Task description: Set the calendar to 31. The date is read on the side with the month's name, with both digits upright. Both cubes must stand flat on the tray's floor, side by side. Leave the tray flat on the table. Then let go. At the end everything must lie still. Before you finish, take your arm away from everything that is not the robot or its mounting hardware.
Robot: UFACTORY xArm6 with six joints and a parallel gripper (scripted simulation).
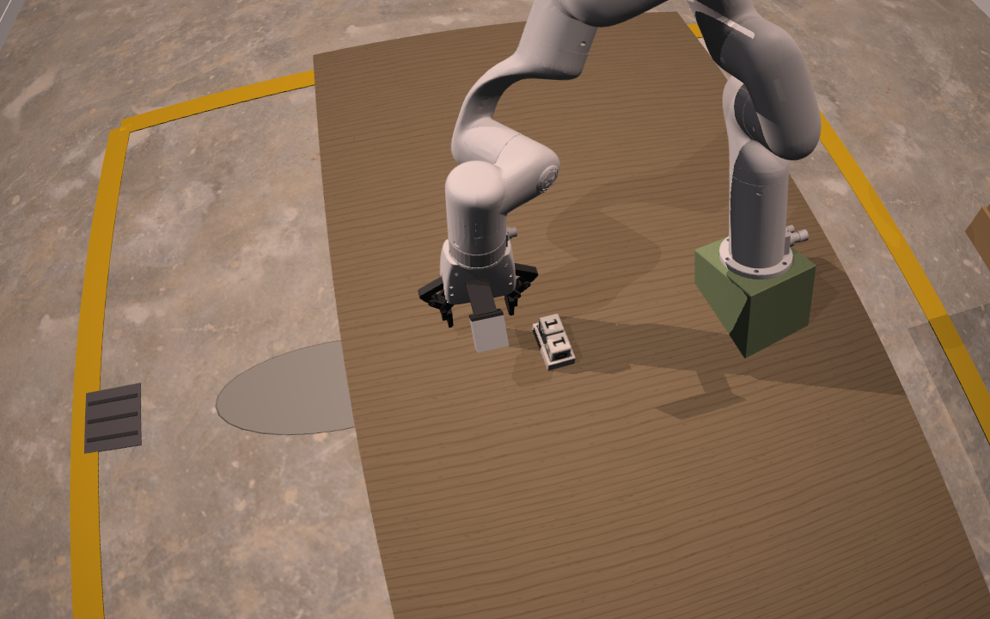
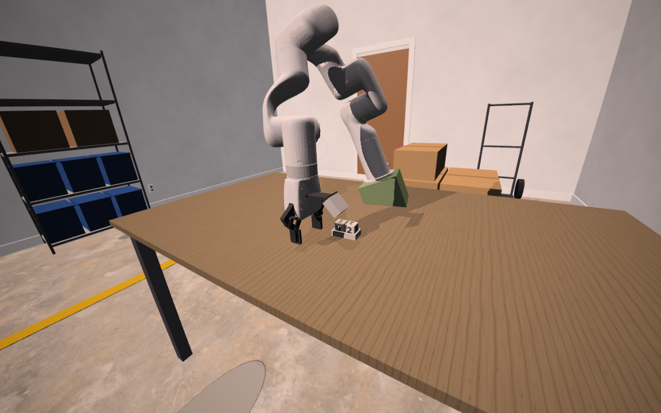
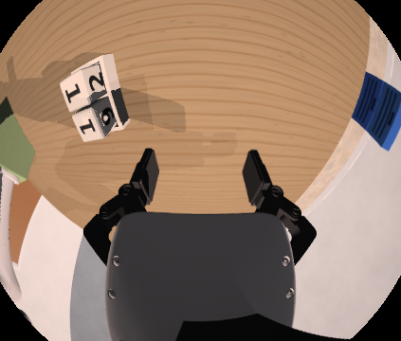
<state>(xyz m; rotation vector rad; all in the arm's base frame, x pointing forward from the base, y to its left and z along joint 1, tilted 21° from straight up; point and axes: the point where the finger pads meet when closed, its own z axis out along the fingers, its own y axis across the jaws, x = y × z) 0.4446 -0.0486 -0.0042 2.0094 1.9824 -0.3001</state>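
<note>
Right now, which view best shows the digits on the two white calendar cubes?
The wrist view: the white calendar cubes show their tops, both 1, and side faces, one a 2. The top view gives only the tops; the exterior view shows small side faces, one a 2.
</note>
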